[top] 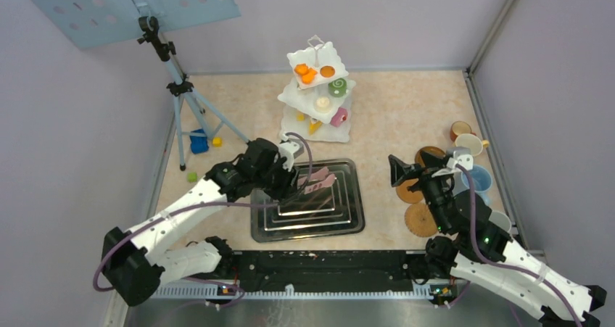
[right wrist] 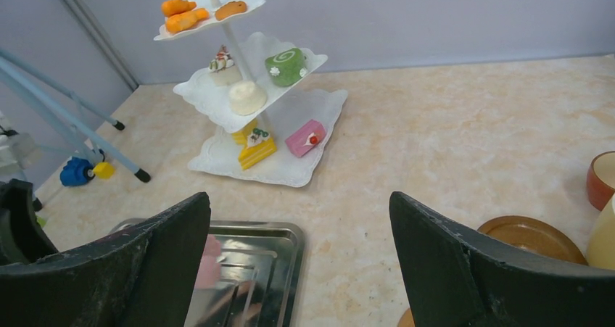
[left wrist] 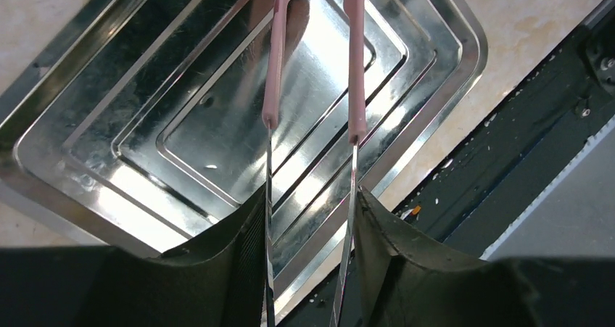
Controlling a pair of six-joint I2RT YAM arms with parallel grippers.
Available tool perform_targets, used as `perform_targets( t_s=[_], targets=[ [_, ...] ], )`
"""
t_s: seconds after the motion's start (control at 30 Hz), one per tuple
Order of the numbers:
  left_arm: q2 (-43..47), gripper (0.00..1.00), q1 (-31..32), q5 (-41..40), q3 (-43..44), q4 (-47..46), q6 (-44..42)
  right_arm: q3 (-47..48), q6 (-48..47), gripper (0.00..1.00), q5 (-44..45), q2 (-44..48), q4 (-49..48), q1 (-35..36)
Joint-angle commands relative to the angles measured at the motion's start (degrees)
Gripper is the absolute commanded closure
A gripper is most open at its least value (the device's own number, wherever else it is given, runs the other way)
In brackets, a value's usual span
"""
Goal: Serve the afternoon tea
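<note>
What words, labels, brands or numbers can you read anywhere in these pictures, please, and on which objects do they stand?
None: no legible word, number or sign in any view. The white three-tier stand, the rectangular steel tray and the pink tongs bear no visible markings.

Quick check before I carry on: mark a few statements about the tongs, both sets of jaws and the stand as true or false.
1. The left jaws are shut on the pink tongs. True.
2. The right jaws are shut. False: they stand wide open, holding nothing.
3. The green swirl pastry sits on the middle tier of the white stand. True.
4. The pink pastry lies on the top tier. False: it lies on the bottom tier.
5. The tongs hang above the steel tray. True.
</note>
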State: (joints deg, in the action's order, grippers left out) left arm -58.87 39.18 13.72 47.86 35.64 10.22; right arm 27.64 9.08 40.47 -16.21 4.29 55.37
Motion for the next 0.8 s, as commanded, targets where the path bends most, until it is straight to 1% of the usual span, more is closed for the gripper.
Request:
perform_targets(
  t_s=[0.0, 0.13, 0.27, 0.33, 0.47, 0.6, 0.77],
  targets=[
    [-6.18, 0.53, 1.7, 2.99, 3.0, -3.07, -3.52, 1.1, 1.77, 0.08, -0.56, -1.13, -1.81, 0.39],
    [-9.23, 0.53, 3.64, 2.71, 1.54, -5.45, -3.97, 0.96, 1.78, 0.08, -0.53, -2.04, -2.09, 0.36],
    [-10.46, 0.52, 5.47, 0.23, 1.62, -5.8, -2.51, 1.21, 1.62, 0.08, -0.64, -2.51, -1.83, 0.35],
    [-10.93, 0.48, 5.69, -0.3, 1.14, -5.68, -2.21, 1.28, 1.55, 0.08, -0.51, -2.45, -1.53, 0.35],
    [-15.41, 0.47, 5.65, -1.03, 3.98, -0.52, 0.3, 0.75, 1.24, 0.08, -0.05, -2.48, -1.82, 0.35],
    [-18.22, 0.45, 5.65, -1.74, 2.81, -0.47, 2.22, 0.46, 1.46, 0.08, -0.57, -2.58, -2.6, 0.36],
    [-21.0, 0.42, 5.65, -1.59, 1.8, -1.12, 3.38, 1.97, 0.8, 0.08, -1.32, -5.11, -1.79, 0.37]
  ],
)
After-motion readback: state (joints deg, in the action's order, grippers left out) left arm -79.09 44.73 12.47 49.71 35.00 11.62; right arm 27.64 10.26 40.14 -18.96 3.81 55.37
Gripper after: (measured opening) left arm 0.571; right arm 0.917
